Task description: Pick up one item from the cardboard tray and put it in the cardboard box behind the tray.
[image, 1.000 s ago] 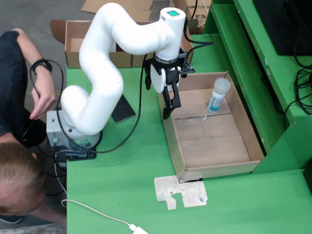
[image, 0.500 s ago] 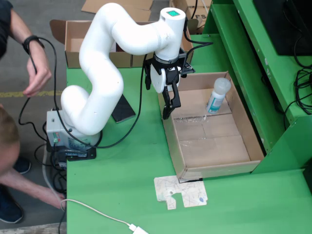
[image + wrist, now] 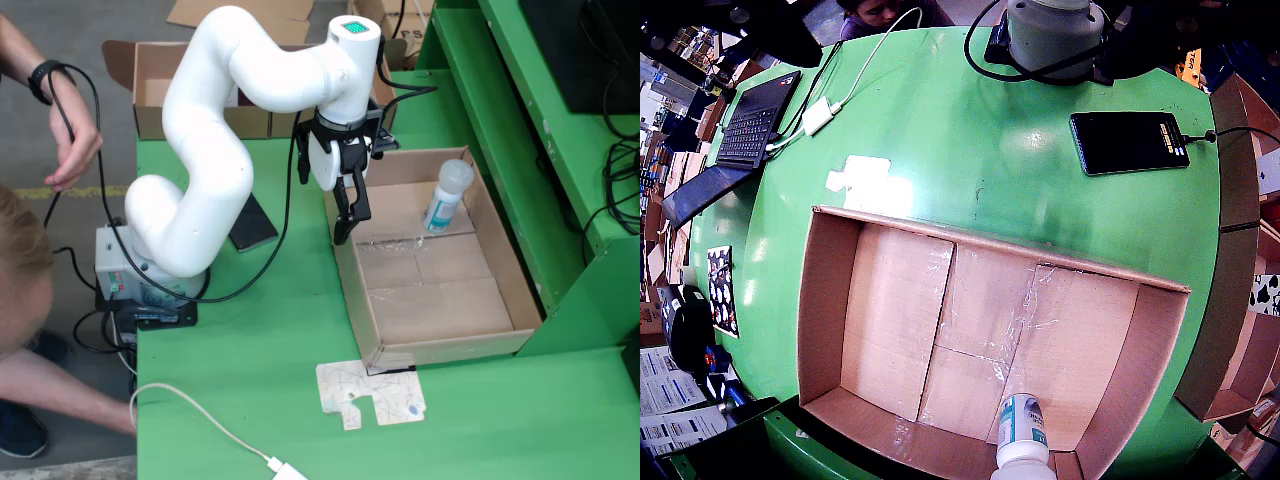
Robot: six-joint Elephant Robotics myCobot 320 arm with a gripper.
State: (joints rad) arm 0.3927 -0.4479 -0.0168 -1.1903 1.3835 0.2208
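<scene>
Going left to right in the fixed view: there's a person (image 3: 30,270) crouched at the table's left edge, one hand up holding a black cable. Next is the white arm (image 3: 215,130), its base bolted at the left side of the green table (image 3: 250,370), with a dark phone (image 3: 250,222) lying flat just beside it. The gripper (image 3: 343,235) hangs pointing down right at the left wall of the cardboard tray (image 3: 500,270), fingers look wide apart with nothing between them, though honestly I can't tell for sure how wide they are from this angle. The white bottle (image 3: 445,196) with the blue label stands upright in the tray's far right corner, well apart from the gripper. The cardboard box (image 3: 160,85) sits behind the table at the back left. The wrist view shows the bottle (image 3: 1022,435) at the tray's bottom edge, the rest of the tray floor bare.
</scene>
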